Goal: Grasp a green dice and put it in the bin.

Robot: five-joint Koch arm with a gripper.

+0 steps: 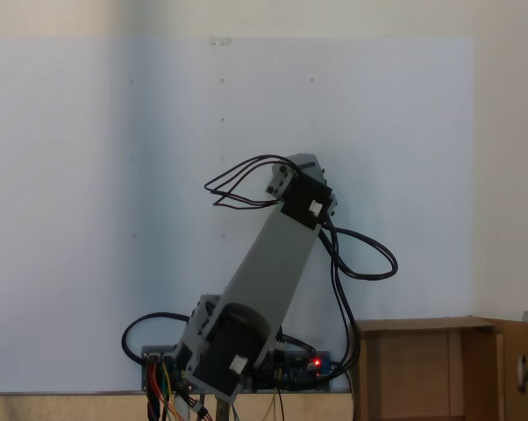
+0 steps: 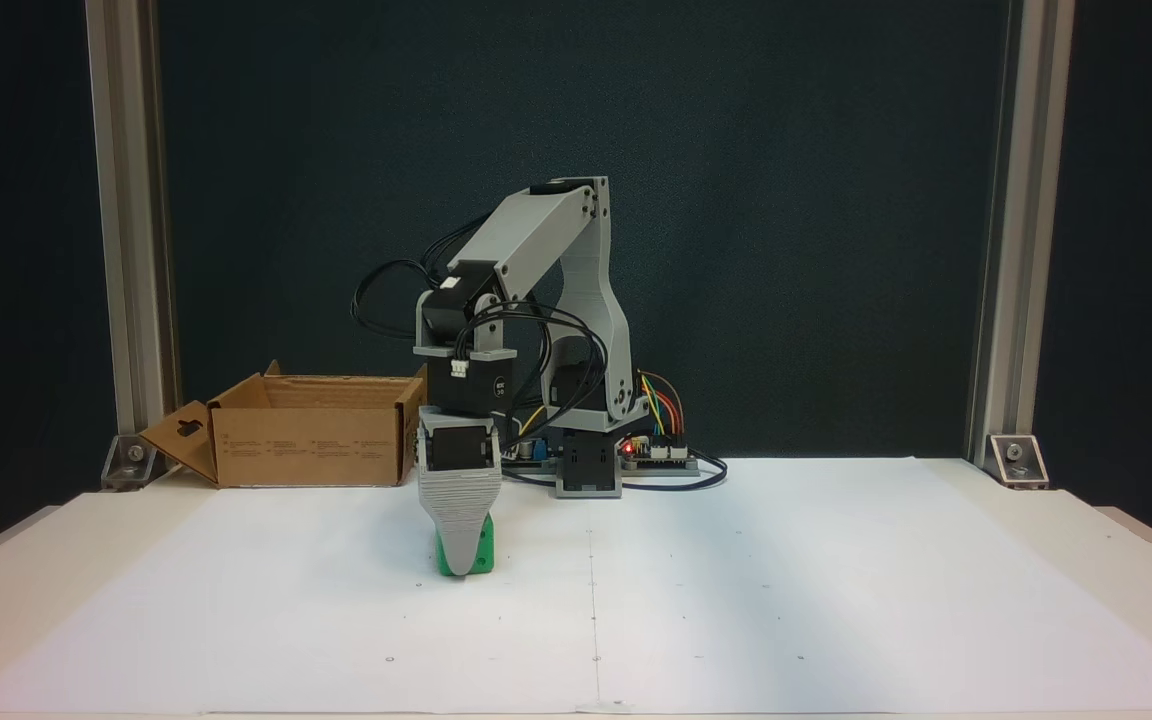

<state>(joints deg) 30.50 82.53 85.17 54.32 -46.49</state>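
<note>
Gripper [image 2: 462,560] down at the dice [image 2: 482,551]

Its front jaw covers the cube on the paper; grip state can't be told. Bin [image 2: 311,440] well apart, left.

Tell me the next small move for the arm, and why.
Probably close the jaws and check the hold before lifting. In a fixed view the gripper is down at the white table, its grey tip covering the front of the green dice; whether it already pinches cannot be told. The bin stands behind, to the left.
</note>
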